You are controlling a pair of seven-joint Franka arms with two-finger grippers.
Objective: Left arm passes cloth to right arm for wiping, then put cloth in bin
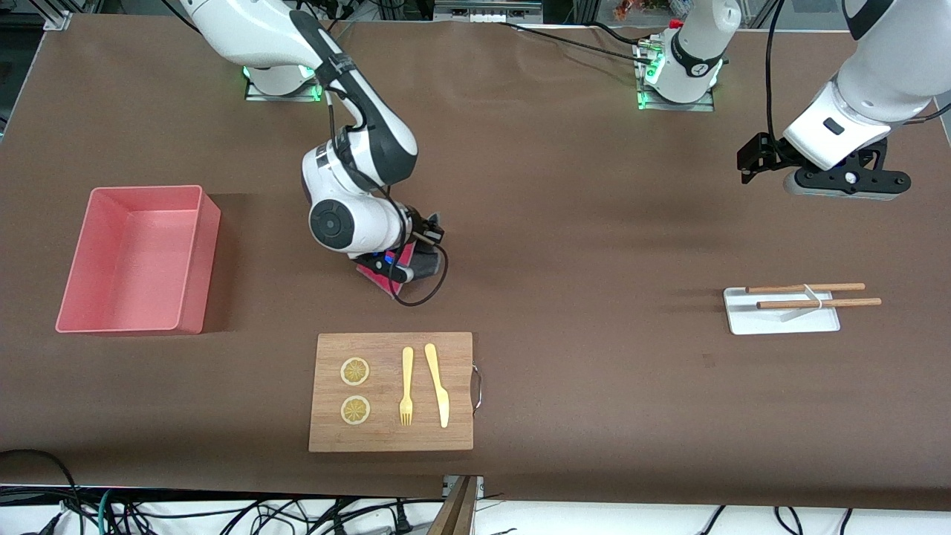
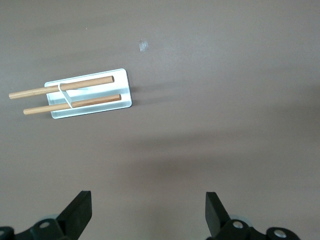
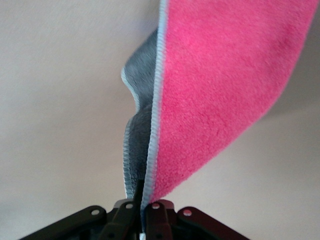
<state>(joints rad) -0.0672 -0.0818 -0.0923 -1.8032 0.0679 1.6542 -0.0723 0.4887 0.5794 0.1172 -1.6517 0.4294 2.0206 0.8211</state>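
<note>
I see right end effector [image 3: 142,212] clamped on grey-and-magenta fabric cloth [image 3: 220,95], low over brown counter [image 1: 565,223]; left end effector [image 2: 149,212] wide, waiting above counter.

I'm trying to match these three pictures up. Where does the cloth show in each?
Front view: cloth peeks out under the right hand, on the table above the board.
Left wrist view: not in it.
Right wrist view: cloth fills the middle, pinched in that hand.
Shared landmark: brown table.
</note>
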